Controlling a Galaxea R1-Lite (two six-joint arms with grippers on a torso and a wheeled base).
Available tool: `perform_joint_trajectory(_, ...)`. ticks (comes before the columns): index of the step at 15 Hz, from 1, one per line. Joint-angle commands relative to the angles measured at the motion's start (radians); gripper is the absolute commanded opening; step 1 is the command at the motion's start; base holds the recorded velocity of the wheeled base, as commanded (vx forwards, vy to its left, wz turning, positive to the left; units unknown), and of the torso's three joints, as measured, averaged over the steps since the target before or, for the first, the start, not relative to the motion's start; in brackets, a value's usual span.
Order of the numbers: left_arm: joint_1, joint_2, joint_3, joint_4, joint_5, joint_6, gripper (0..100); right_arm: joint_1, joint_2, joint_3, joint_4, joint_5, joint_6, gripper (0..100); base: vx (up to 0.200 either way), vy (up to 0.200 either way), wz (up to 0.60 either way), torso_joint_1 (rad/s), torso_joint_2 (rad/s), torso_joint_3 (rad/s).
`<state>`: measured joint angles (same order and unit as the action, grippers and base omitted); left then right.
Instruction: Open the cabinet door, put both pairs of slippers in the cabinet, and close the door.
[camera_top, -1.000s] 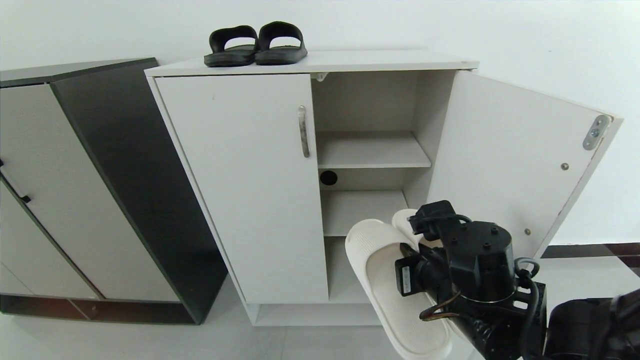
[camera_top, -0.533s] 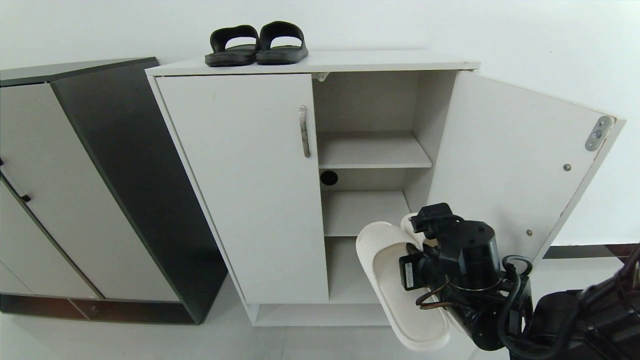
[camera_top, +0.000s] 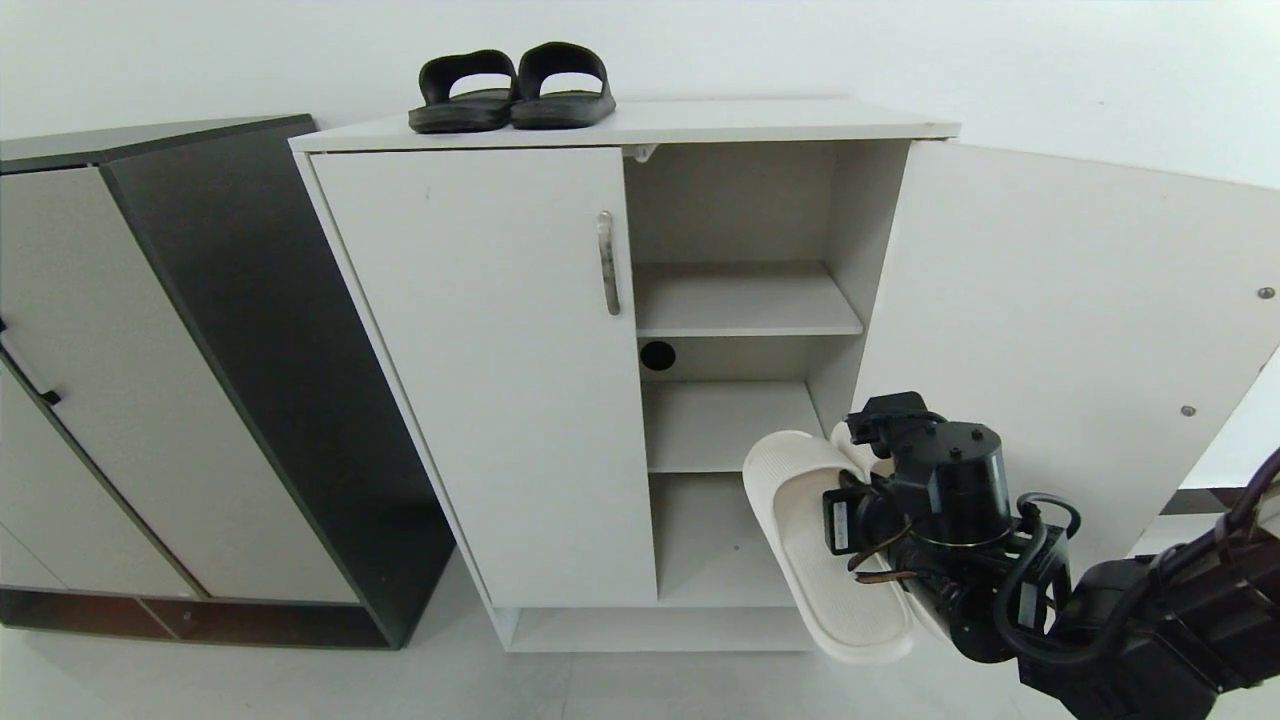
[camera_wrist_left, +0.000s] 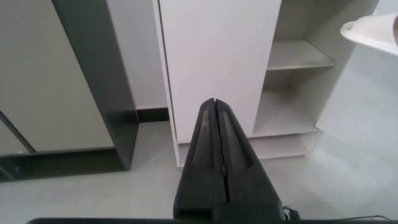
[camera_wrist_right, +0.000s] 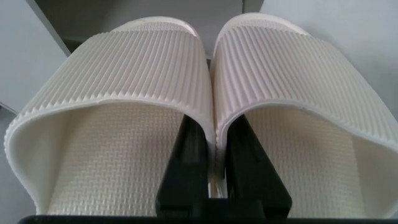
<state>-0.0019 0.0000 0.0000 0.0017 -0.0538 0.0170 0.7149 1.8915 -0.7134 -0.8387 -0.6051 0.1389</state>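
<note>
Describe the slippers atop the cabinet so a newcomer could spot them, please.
Find the white cabinet with one door open. On its top, toward the left, sit the black slippers, dark unlike the white slippers in the right gripper.

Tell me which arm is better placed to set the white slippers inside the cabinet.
Right. The right gripper is shut on the white slippers just before the open shelves; the left gripper is shut, empty and farther off.
</note>
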Motion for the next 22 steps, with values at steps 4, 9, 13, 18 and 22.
perform_joint_trajectory(4,0.000,0.002,0.000,0.000,0.000,0.000,0,0.000,0.000,0.000,0.000,0.001,-0.001,0,0.000,0.000,0.00,0.000,0.00,0.000)
perform_joint_trajectory(9,0.000,0.002,0.000,0.000,0.000,0.001,0,0.001,-0.003,-0.004,-0.005,0.010,0.001,0,0.000,0.000,0.00,0.000,0.00,0.000)
perform_joint_trajectory(13,0.000,0.002,0.000,0.000,0.002,0.001,0,0.089,0.058,-0.047,-0.057,0.028,0.005,0,0.000,0.000,0.00,0.000,0.00,0.000)
perform_joint_trajectory(18,0.000,0.002,0.000,0.000,0.002,0.001,0,0.103,0.209,-0.083,-0.135,0.024,0.021,0,0.000,0.000,0.00,0.000,0.00,0.000)
perform_joint_trajectory(22,0.000,0.002,0.000,0.000,0.002,0.000,0,0.103,0.245,-0.106,-0.141,0.019,0.042,0,0.000,0.000,0.00,0.000,0.00,0.000)
